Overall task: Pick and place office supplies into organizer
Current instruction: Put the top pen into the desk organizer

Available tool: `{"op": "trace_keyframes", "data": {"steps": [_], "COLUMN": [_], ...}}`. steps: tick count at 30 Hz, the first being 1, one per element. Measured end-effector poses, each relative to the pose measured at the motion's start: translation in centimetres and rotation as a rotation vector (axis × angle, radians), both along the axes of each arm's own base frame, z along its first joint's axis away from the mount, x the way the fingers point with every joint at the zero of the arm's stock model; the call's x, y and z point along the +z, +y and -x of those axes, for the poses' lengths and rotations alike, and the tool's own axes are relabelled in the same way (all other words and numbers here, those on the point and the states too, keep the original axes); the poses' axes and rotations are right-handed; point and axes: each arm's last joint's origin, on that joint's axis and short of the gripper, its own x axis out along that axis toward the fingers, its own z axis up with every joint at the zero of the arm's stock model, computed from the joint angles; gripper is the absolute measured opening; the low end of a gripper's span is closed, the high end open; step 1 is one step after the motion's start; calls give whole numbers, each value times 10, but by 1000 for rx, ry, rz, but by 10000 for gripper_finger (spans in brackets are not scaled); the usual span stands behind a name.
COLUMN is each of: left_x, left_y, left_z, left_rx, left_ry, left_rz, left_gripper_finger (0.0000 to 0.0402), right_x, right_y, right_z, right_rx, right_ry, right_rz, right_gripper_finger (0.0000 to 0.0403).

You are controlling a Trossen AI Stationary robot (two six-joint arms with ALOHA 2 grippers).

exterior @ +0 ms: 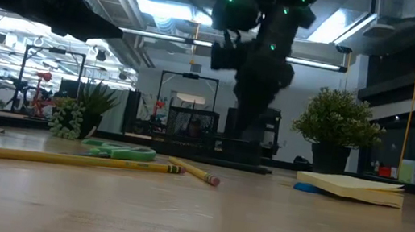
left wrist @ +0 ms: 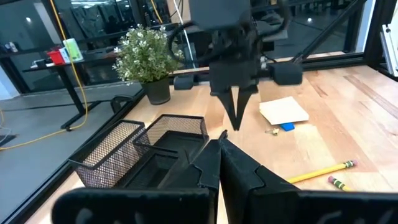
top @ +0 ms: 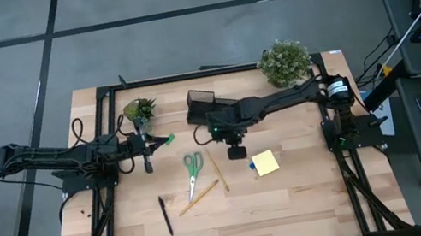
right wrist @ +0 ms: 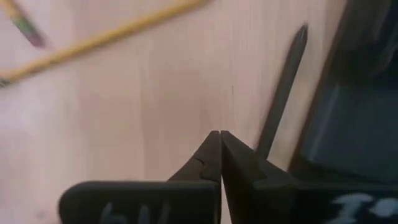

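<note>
**Both grippers closed and empty above the desk**

Lying nearest the low camera, 1 pencil (exterior: 63, 159) is stretching across the wood, with a 2nd pencil (exterior: 194, 170) and the green scissors (exterior: 117, 150) just behind it. Off to the side, the sticky-note pad (exterior: 352, 188) is sitting beside a small blue piece (exterior: 307, 188).

Above the middle of the table, the right gripper (top: 236, 150) is hanging with its fingers pressed together, grasping nothing. Just behind it, the organizer (top: 201, 101) is waiting at the back edge between 2 potted plants. The left gripper (top: 146, 159) is hovering near the smaller plant, also clenched and empty.

If it went down clenched, the right gripper would be likely to shove a flat pencil or pad sideways instead of lifting it.
</note>
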Motion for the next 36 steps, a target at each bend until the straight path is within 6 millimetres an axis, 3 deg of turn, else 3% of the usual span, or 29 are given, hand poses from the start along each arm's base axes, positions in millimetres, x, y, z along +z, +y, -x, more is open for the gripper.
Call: {"op": "trace_keyframes", "data": {"steps": [3,9,14,20,36], "left_x": [0,0,0,-1,-1], "left_y": [0,0,0,0,1], "left_z": [0,0,0,0,0], "left_rx": [3,4,4,4,26], "left_ry": [-7,-7,-6,0,8], "left_rz": [30,34,34,34,31], "left_gripper_finger": [1,5,2,4,5], "right_x": [-8,-7,-6,-12,-56], "right_y": [0,-1,-16,-32,-41], "right_z": [4,-5,-7,-7,-12], "right_rx": [-6,-4,-51,-69,-49], "right_ry": [23,-87,-113,-107,4], "right_rz": [-2,10,66,50,-18], "right_gripper_finger": [22,103,152,159,157]}}
